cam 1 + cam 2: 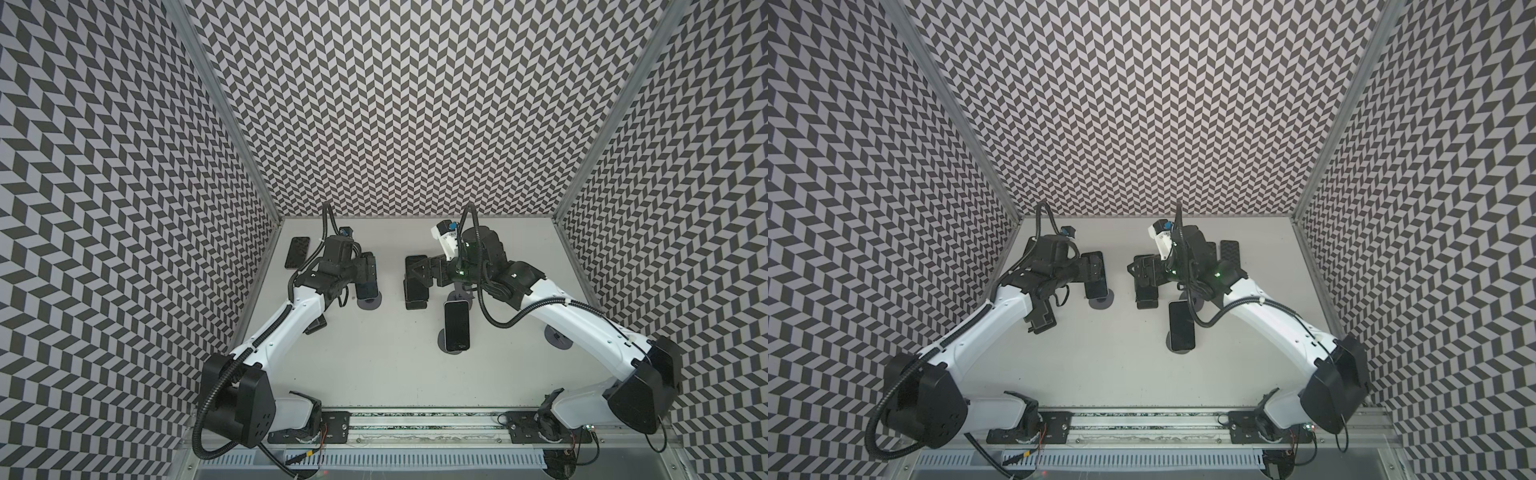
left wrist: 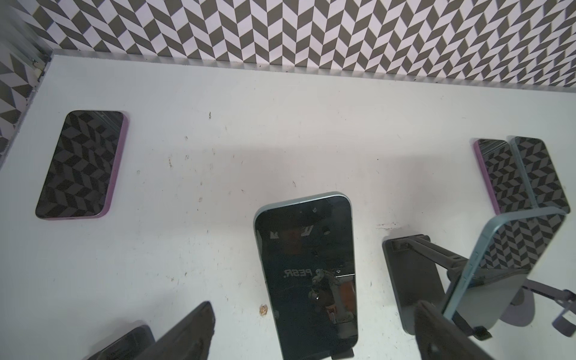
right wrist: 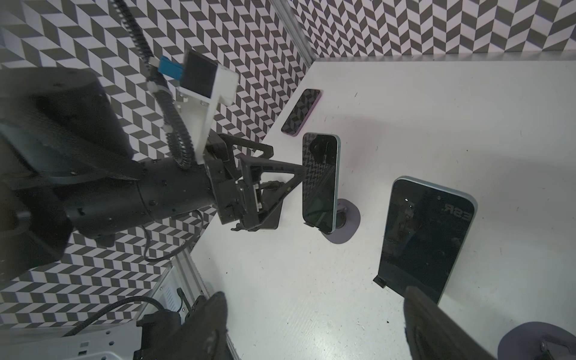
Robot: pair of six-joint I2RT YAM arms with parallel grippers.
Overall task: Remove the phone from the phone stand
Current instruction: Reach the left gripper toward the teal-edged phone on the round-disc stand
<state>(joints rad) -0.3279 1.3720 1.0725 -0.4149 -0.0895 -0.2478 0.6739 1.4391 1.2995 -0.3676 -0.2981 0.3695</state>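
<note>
1. left phone [image 1: 367,291]: just left of centre in both top views, propped on the left stand [image 3: 346,227], which has a round grey base. Long axis runs up-down the frame, top end toward the back wall [image 1: 415,124]. It leans back, dark screen up toward the top camera.
2. left end effector [image 2: 314,305]: fingers spread fully, one on either side of that phone's lower half in the left wrist view. Bare desk [image 2: 218,249] shows in both gaps. Holds nothing, no contact visible.
3. right phone [image 3: 427,237]: lower corner sits in a hook of the right stand [image 3: 381,282], screen toward the right wrist camera. Near centre in the top views, partly hidden by the right end effector.
4. right end effector [image 3: 313,291]: near the left phone on its right in both top views, apart from it. Fingers wide apart, only desk between them. One finger overlaps the right phone's lower end in view; can't tell if they touch.
5. front phone [image 1: 457,326]: right of centre, lower in frame, on the front stand [image 1: 451,348], long axis up-down.
6. purple-edged phone [image 1: 297,252]: flat on the desk, upper left of the desk area.
</note>
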